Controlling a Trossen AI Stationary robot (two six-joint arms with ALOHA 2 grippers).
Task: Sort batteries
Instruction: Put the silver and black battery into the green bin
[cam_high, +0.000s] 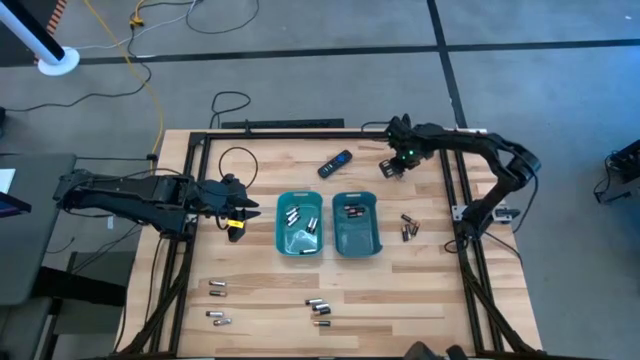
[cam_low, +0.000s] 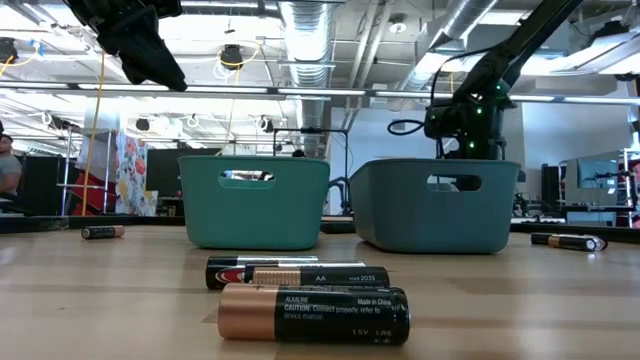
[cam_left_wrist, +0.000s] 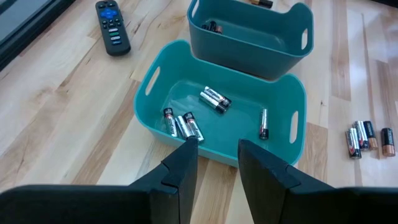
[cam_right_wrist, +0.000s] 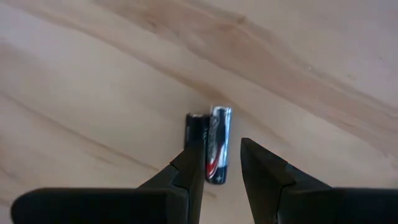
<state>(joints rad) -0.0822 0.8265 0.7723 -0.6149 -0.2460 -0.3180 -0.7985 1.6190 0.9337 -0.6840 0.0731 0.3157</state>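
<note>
Table: a pale wooden top (cam_high: 260, 300) is seen, planked and grained, framed by dark rails
Floor: grey concrete is laid around the table, with a yellow cable (cam_high: 148, 70) trailed across it
Room: pipes and ducts (cam_low: 310, 25) are shown overhead in the low view, with bright ceiling lights and cluttered workshop space behind the trays
Trays: two teal trays are set side by side mid-table, the left tray (cam_high: 281, 238) and the right tray (cam_high: 372, 235), nearly touching
Batteries: several are lying in the left tray (cam_left_wrist: 214, 99), a few in the right tray (cam_high: 351, 211), and loose ones are scattered on the wood – a cluster just right of the trays (cam_high: 408, 228), more along the near edge (cam_high: 318, 307) and near-left corner (cam_high: 216, 286)
Remote: a black remote (cam_high: 335, 163) is left on the wood beyond the trays
Left gripper: the left gripper (cam_left_wrist: 216, 163) is held above the table just left of the left tray, jaws parted, nothing gripped
Right gripper: the right gripper (cam_right_wrist: 221, 163) is lowered at the far right of the table, jaws parted around a pair of batteries (cam_right_wrist: 217, 143) lying side by side on the wood; no grip is closed on them yet
</note>
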